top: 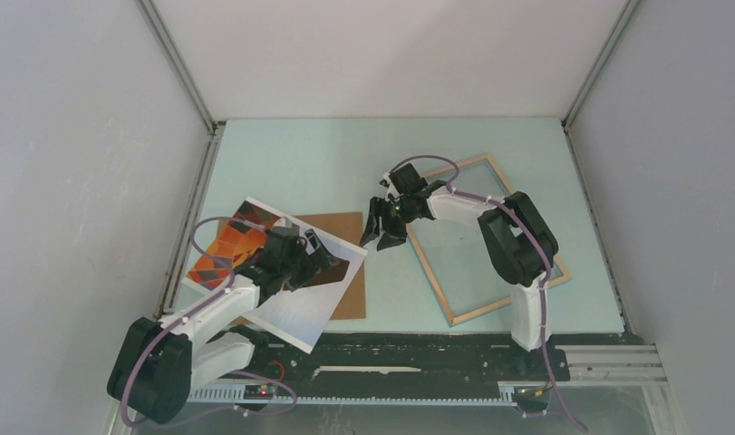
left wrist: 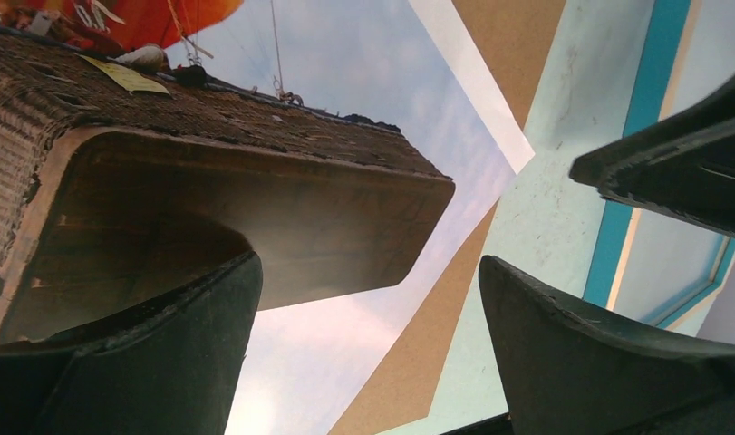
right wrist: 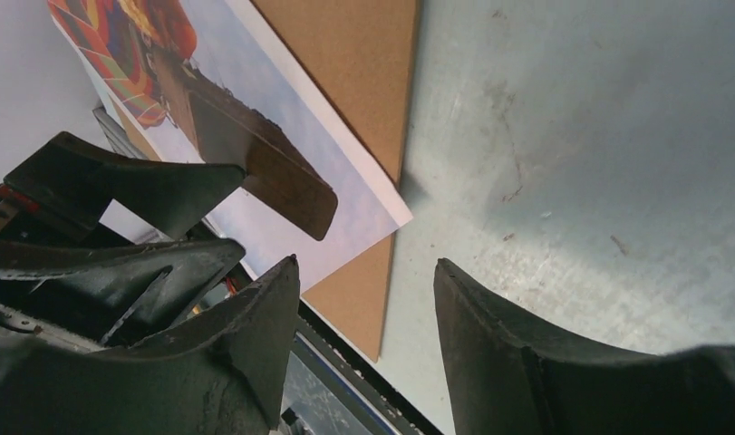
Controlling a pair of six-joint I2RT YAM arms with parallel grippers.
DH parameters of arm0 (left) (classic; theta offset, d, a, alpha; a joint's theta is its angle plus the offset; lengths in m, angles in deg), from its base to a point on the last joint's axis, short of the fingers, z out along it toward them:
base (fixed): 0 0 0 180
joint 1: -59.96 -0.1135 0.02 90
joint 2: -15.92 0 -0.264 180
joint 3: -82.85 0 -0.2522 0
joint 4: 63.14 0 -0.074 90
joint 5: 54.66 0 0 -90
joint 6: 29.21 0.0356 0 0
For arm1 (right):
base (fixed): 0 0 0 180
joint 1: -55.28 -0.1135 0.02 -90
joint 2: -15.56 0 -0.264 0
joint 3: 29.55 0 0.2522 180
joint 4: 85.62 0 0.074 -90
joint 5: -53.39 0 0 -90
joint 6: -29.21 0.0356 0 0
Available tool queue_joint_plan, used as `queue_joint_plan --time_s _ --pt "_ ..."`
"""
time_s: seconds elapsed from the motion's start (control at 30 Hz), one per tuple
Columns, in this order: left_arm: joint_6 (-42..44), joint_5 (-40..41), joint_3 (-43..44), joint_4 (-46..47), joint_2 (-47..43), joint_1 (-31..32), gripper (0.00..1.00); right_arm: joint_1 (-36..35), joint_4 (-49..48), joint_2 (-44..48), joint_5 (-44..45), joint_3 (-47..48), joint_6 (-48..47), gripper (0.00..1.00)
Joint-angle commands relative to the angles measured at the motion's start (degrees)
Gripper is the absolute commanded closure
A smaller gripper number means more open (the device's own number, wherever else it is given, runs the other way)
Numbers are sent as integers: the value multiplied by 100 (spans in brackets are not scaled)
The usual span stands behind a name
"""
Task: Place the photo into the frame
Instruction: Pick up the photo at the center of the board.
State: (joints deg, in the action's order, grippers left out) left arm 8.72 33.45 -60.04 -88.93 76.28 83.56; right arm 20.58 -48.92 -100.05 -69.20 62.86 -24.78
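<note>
The photo (top: 220,250), a white-bordered print with orange-red balloons and a dark brown block, lies slanted at the left, partly over a plain brown backing board (top: 342,227). My left gripper (top: 322,255) hovers open over the photo's right part; in the left wrist view the photo (left wrist: 345,91) fills the space ahead of the gripper (left wrist: 368,263), whose fingers are apart with nothing between them. The frame (top: 508,300) lies flat at the right, light wood up, its blue edge (left wrist: 617,227) showing. My right gripper (top: 382,234) stands open and empty beside the frame's left corner, over bare table (right wrist: 365,263).
A black rail (top: 391,349) runs along the near table edge by the arm bases. White enclosure walls close in the left, back and right sides. The backing board (right wrist: 354,54) reaches out from under the photo toward the right gripper.
</note>
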Motion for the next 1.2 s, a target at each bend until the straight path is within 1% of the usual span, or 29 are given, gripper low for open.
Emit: queue_joint_plan --time_s 0.0,0.07,0.2,0.4,0.53,0.63,0.77,0.9,1.17 --pt "-102 -170 -323 174 -81 -26 0 143 -671 -173 -270 -219 213 37" --pt "-93 -214 -380 209 -107 -24 0 199 -992 -307 -461 -438 384 38" --pt "-54 -235 -411 193 -167 -30 0 199 -1436 -547 -786 -467 554 50" --pt "13 -353 -327 216 -150 -25 0 195 -1890 -744 -974 -466 795 56" --pt "17 -381 -309 223 -124 -29 0 121 -2004 -867 -1075 -472 869 62" --pt "31 -432 -305 242 -87 -30 0 33 -1976 -896 -1019 -465 875 63" --pt "39 -436 -283 261 -47 -28 0 -8 -1872 -779 -1035 -473 883 73" --pt "16 -455 -271 357 109 -28 0 -11 -1596 -407 -907 -527 761 74" --pt "9 -761 -256 641 450 -26 0 -159 -1530 64 -955 -597 794 74"
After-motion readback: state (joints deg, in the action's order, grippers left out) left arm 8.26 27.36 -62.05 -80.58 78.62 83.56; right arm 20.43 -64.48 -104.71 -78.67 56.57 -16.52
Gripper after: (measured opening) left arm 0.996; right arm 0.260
